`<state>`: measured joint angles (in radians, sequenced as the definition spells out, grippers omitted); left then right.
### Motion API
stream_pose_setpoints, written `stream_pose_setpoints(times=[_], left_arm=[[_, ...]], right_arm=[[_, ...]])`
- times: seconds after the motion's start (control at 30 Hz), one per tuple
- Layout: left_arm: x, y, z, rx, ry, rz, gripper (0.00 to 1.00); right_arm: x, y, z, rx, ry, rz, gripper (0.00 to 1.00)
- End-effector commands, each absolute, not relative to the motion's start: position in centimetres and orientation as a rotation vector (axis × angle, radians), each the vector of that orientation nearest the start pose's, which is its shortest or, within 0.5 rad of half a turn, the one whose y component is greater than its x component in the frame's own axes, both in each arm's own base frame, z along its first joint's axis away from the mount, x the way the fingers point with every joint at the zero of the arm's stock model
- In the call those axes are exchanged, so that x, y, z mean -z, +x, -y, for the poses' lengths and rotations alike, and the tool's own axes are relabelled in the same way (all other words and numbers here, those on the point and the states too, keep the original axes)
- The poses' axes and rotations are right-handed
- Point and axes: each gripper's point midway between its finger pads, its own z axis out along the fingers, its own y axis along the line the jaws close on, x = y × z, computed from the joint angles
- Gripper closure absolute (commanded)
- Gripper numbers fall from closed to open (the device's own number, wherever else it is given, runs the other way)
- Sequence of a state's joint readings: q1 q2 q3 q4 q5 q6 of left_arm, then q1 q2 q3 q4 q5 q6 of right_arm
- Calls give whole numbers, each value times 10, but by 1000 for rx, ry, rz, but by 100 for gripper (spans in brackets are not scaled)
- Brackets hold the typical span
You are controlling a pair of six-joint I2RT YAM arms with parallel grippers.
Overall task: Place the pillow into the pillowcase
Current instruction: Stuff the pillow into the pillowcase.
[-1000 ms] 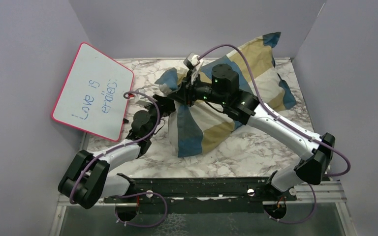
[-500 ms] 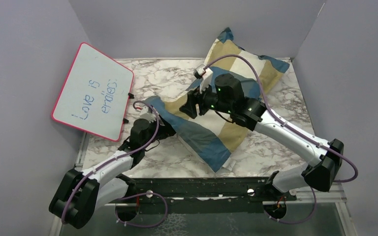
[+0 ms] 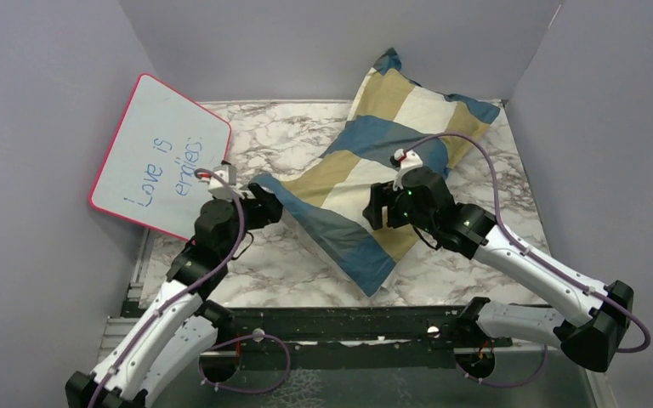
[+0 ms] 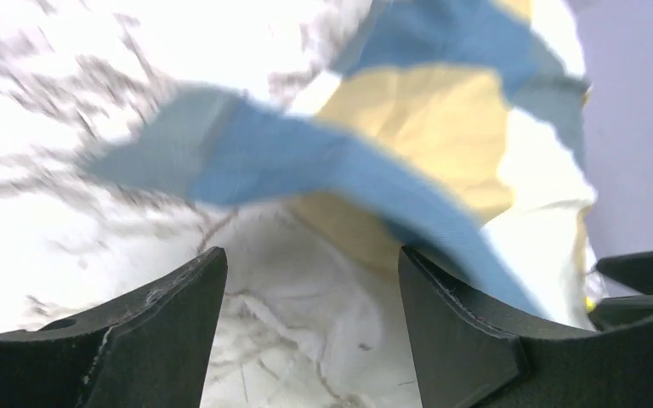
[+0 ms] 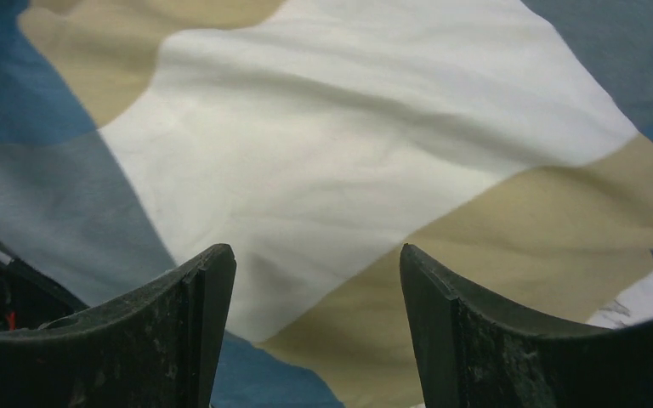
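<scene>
Pink-rimmed whiteboard (image 3: 160, 166) is propped at the left. Just right of it, the left gripper (image 3: 259, 206) is spread wide and empty at the loose near-left flap of the pillowcase (image 3: 374, 170). The plump case is laid diagonally, near centre to far right corner. The pillow is judged hidden inside. The right gripper (image 3: 376, 206), also wide and empty, is poised over its middle.

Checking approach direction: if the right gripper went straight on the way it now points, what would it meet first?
The pillowcase: a cream block of it fills the view straight ahead of the right gripper, between its open fingers. How near is unclear.
</scene>
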<state>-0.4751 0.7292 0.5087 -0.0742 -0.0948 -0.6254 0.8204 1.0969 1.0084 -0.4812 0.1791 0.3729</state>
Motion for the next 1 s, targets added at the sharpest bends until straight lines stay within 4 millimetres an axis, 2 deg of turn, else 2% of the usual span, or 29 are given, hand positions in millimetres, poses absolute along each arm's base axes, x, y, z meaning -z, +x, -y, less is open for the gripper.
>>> stream_pose_setpoints(times=[0.0, 0.07, 0.13, 0.2, 0.33, 0.5, 0.6, 0.8, 0.97], left_arm=[[-233, 254, 99, 397, -133, -1827, 28], [-247, 246, 113, 420, 79, -1792, 28], [-258, 233, 141, 466, 440, -1698, 29], [-263, 217, 161, 457, 783, -1533, 30], [-269, 191, 178, 359, 1182, -1185, 25], [-256, 180, 186, 221, 1436, -911, 20], [-249, 172, 195, 227, 1536, -804, 20], [-229, 166, 215, 294, 1652, -738, 21], [-199, 155, 247, 343, 1801, -708, 21]], right_arm=[[-208, 250, -209, -441, -192, -2173, 24], [-206, 250, -202, -434, -125, -2181, 23], [-207, 249, -196, -430, -76, -2178, 22], [-212, 249, -194, -428, -63, -2166, 22], [-226, 251, -193, -447, -48, -2128, 22], [-231, 251, -201, -494, -72, -2109, 22], [-229, 250, -204, -511, -91, -2107, 22], [-233, 252, -205, -515, -95, -2081, 22], [-233, 260, -201, -466, -99, -2060, 21]])
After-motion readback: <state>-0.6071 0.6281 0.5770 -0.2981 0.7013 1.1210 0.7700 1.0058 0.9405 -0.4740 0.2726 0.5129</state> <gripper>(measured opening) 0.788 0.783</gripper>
